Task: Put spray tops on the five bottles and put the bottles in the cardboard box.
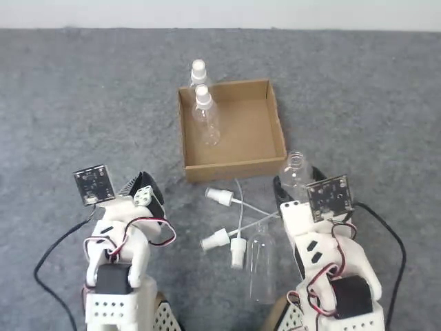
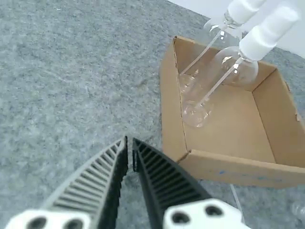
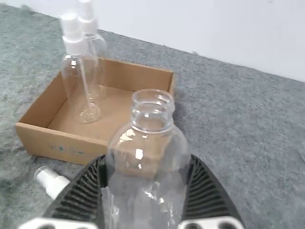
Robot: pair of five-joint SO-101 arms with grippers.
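The cardboard box (image 1: 273, 117) sits mid-table. Two clear bottles with white spray tops (image 1: 206, 116) (image 1: 198, 74) stand in its far-left corner, also seen in the left wrist view (image 2: 237, 67) and the right wrist view (image 3: 77, 76). My right gripper (image 1: 296, 187) (image 3: 145, 168) is shut on an upright clear bottle (image 1: 295, 171) (image 3: 145, 143) with no top, just in front of the box's right corner. Another topless bottle (image 1: 262, 265) lies on the table between the arms. Three loose spray tops (image 1: 220, 196) (image 1: 215, 240) (image 1: 238, 252) lie in front of the box. My left gripper (image 1: 148, 194) (image 2: 129, 149) is shut on nothing, left of the box.
Grey carpet-like surface (image 1: 83, 103) covers the table. The box's front wall (image 2: 228, 167) (image 3: 57, 143) faces both arms. One spray top (image 3: 50, 181) lies close beside the lying bottle. Thin dip tubes of the loose tops cross the space in front of the box.
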